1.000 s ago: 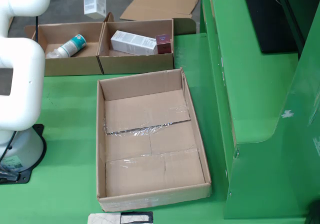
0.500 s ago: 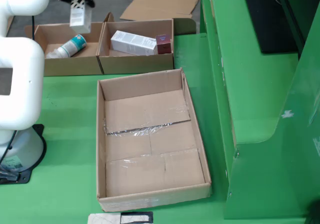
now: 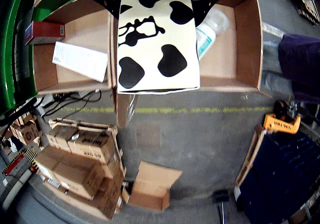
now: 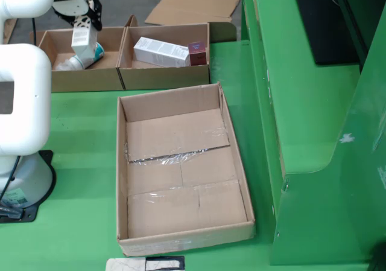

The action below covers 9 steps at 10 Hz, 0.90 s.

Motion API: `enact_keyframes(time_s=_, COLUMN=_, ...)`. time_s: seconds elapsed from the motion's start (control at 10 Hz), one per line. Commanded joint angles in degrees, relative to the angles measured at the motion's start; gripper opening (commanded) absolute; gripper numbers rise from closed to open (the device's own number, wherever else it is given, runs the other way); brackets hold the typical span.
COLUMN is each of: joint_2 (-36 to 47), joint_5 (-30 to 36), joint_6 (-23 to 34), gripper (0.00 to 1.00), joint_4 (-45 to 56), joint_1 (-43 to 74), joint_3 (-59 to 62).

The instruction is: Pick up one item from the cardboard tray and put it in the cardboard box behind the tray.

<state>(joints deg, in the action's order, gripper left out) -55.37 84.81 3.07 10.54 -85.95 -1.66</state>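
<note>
Cardboard in a cow pattern, black spots on white, fills the top of the wrist view: this is the small carton (image 3: 155, 39) that the fingers (image 4: 75, 22) are pinching, and it hangs upright under them. In the fixed view the gripper (image 4: 76, 19) now stands low over the left compartment (image 4: 57, 72) of the double cardboard box at the far edge of the green worktop (image 4: 78, 120). Half a second ago the carton was higher and a little more to the right, near the wall between the two compartments; one second ago it was higher again. So the arm has come down and moved left, and the carton is now just above the white bottle (image 4: 83, 58) that lies in this compartment. I cannot tell if they touch.

The right compartment holds a long white box (image 4: 160, 51) and a dark red box (image 4: 196, 52). The big tray (image 4: 123, 180) in front shows no items.

I judge that the carrying is nearly finished and only the release is left. The risk is that the carton lands on the bottle and tips over.
</note>
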Motion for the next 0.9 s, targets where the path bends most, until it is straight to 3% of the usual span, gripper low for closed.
enact_keyframes(time_s=0.0, joint_2=-3.06, joint_5=-0.61, joint_6=0.84, gripper=0.00, joint_4=16.74, joint_1=-0.34, joint_3=1.66)
enact_keyframes(time_s=0.2, joint_2=-4.56, joint_5=-0.73, joint_6=1.01, gripper=0.00, joint_4=14.53, joint_1=-0.25, joint_3=1.66)
enact_keyframes(time_s=0.7, joint_2=-13.72, joint_5=-4.57, joint_6=2.33, gripper=0.00, joint_4=-5.25, joint_1=-0.67, joint_3=1.66)
enact_keyframes(time_s=0.8, joint_2=-22.27, joint_5=-16.17, joint_6=5.83, gripper=0.00, joint_4=-27.75, joint_1=-3.46, joint_3=1.66)
